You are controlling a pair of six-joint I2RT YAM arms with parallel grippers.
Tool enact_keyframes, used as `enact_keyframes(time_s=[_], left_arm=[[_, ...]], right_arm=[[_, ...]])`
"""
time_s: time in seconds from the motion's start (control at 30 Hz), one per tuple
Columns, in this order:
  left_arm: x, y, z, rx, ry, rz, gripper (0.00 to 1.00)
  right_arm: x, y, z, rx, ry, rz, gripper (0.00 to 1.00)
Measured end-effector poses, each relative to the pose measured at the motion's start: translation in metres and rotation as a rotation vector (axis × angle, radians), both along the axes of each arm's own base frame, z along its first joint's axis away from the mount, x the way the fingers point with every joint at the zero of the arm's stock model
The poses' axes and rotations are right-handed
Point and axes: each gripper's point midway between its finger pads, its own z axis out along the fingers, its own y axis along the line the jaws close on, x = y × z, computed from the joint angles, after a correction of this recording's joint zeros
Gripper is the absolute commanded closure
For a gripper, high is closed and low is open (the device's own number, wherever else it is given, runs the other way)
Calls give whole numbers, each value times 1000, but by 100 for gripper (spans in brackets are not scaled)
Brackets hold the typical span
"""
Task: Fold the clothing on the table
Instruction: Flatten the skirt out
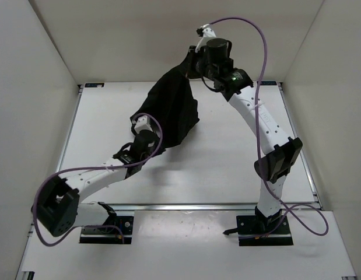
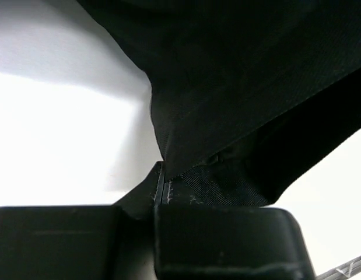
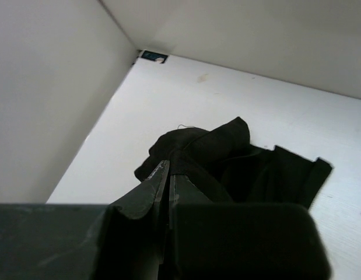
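The right hand (image 1: 190,63), closed on the clothing (image 1: 171,108), holds one end up near the far edge of the tabletop (image 1: 227,169), while the left hand (image 1: 139,125) pinches its lower edge.

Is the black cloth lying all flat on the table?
No, the right tool holds one end of the clothing up in the air, so it hangs bunched down toward the table.

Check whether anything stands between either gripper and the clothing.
Nothing visible does. The left gripper is shut on the lower edge of the clothing, and the right gripper is shut on its upper end, holding that end raised above the table. Nothing else shows on the table to block folding.
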Motion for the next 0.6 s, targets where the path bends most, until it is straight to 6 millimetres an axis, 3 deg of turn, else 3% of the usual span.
enact_keyframes(time_s=[0.1, 0.2, 0.3, 0.37, 0.47, 0.53, 0.6], left_arm=[[9, 32, 24, -4, -39, 44, 100], [26, 70, 55, 9, -88, 96, 100], [51, 100, 100, 66, -140, 120, 100], [68, 104, 133, 113, -177, 104, 100], [88, 92, 172, 146, -223, 36, 100], [94, 91, 177, 159, -216, 11, 100], [95, 106, 163, 196, -158, 31, 100]], right_arm=[[10, -29, 5, -16, -5, -61, 100], [5, -49, 13, -22, -7, -90, 100], [-2, -71, 27, -10, -27, -117, 100], [-6, -97, 35, 8, -30, -151, 100], [-7, -147, 43, 29, -38, -237, 100], [-9, -178, 46, 39, -49, -301, 100], [-13, -213, 51, 43, -75, -385, 100]])
